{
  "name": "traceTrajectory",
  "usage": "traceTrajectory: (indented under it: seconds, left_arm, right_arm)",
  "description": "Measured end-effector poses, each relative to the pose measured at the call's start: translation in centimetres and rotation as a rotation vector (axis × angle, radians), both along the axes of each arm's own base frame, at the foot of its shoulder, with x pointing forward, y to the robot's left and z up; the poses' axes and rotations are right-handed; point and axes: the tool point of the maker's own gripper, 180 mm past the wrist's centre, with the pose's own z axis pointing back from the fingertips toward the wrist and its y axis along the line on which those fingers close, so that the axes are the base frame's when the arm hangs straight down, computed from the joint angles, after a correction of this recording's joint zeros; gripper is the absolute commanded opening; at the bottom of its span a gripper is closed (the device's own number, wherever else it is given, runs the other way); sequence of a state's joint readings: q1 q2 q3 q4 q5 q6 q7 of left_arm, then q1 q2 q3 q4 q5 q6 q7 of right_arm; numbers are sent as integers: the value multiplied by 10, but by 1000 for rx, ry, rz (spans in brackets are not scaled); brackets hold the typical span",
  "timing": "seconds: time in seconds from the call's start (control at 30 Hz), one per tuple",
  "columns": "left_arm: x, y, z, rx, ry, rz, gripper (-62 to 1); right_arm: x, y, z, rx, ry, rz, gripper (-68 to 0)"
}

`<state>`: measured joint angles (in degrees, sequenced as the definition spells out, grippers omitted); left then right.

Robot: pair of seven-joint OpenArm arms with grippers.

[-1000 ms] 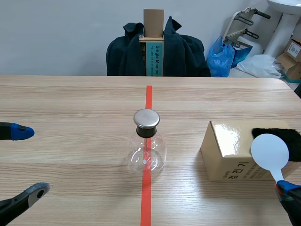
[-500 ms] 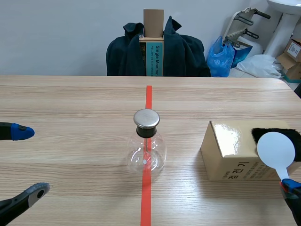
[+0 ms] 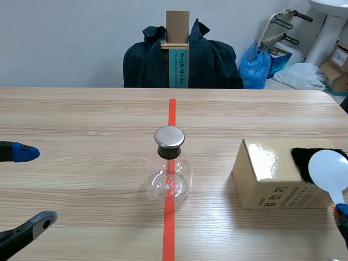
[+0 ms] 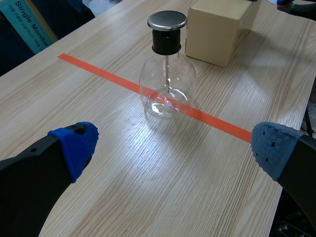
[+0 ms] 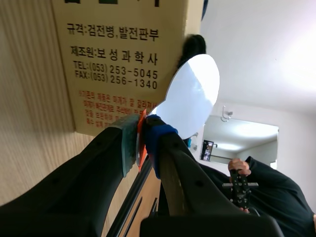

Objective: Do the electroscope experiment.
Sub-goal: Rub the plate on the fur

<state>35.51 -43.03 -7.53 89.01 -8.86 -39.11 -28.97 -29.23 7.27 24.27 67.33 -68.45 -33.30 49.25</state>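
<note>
The left tool (image 3: 35,187) hung wide open and empty at about 8 o'clock from the glass electroscope flask (image 3: 169,173). The flask stood on the red tape line at mid-tabletop (image 3: 81,119), capped by a metal disc (image 3: 169,136). At its 3 o'clock sat a cardboard box (image 3: 269,174) topped with what looked like black fur (image 3: 300,161). The right tool (image 5: 142,142) was clamped on the handle of a white paddle (image 3: 328,169), whose round blade was just beside the fur.

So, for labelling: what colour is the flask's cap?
Silver cap, black collar below; left wrist view shows it best.
</note>
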Motion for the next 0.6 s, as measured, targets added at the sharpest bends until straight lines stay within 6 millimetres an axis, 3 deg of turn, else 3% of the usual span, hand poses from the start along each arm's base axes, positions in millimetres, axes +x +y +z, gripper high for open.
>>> traceTrajectory:
  seconds: [0.3,0.6]
  left_arm:
    - [0,0,0,0,0,0,14]
    - [0,0,0,0,0,0,14]
  right_arm:
    - [11,-25,25,4,-89,-39,-667]
    - [36,-37,81,22,-264,-82,-667]
